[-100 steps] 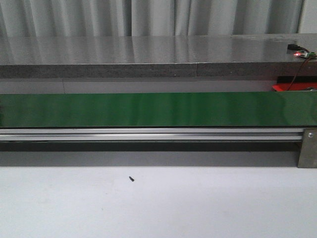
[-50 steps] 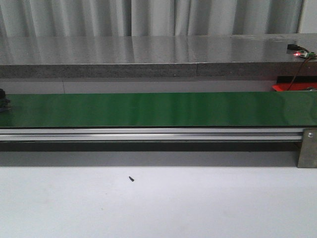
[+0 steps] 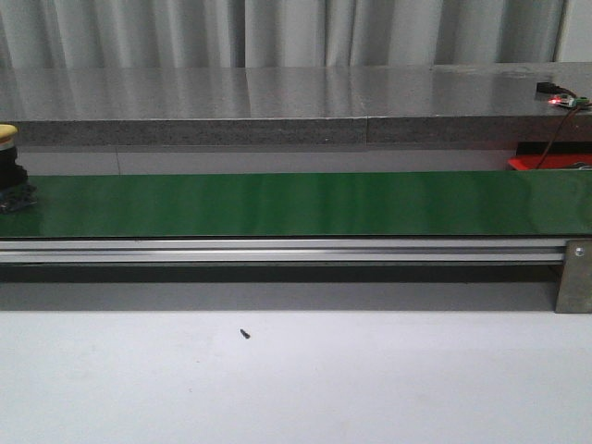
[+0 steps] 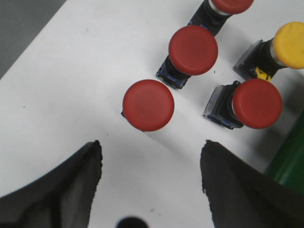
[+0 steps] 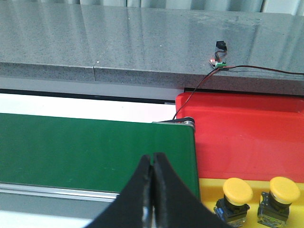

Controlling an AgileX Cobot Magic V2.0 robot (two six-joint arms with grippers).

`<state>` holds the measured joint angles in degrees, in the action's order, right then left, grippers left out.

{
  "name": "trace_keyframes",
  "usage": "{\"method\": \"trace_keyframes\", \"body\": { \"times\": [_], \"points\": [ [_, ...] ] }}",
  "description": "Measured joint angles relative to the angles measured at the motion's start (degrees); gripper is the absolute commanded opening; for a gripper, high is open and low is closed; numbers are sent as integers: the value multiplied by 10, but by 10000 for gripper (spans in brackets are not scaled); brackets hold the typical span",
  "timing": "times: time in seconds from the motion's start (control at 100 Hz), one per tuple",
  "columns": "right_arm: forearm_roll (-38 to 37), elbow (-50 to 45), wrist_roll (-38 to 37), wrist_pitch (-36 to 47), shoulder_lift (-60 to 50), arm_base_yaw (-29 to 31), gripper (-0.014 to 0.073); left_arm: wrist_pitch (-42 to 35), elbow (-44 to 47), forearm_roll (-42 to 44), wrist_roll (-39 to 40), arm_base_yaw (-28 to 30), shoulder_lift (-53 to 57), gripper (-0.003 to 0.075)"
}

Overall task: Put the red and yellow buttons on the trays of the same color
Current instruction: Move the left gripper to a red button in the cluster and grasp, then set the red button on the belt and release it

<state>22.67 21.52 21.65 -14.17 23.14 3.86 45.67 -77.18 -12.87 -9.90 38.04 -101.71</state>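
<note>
My left gripper (image 4: 149, 175) hangs with its two dark fingers (image 4: 61, 190) spread wide apart, nothing between them, pointing down at the surface below. My right gripper (image 5: 153, 164) has its black fingers (image 5: 137, 190) pressed together, tips meeting in a thin seam, empty. Neither of my arms shows in the front view.

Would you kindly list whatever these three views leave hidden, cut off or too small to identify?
- Front view: yellow button on the belt is cropped by the left edge; neither arm appears.
- Front view: a dark speck on the table is too small to identify.
- Left wrist view: the far red button is cut off at the frame edge.
- Right wrist view: yellow tray and red tray run off frame.
</note>
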Motion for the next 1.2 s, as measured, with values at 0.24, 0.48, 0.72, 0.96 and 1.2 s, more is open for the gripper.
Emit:
{"method": "trace_keyframes", "body": {
  "times": [0.24,0.48,0.72,0.96,1.2],
  "points": [
    [0,0,0,1,0,0,-68,-29,0,0,0,0,-37,430],
    [0,0,0,1,0,0,-68,-76,0,-1,0,0,-76,430],
    [0,0,0,1,0,0,-68,-107,0,-18,0,0,-99,424],
    [0,0,0,1,0,0,-68,-126,0,-20,0,0,-99,267],
    [0,0,0,1,0,0,-68,-128,0,-20,0,0,-99,247]
  ]
}}
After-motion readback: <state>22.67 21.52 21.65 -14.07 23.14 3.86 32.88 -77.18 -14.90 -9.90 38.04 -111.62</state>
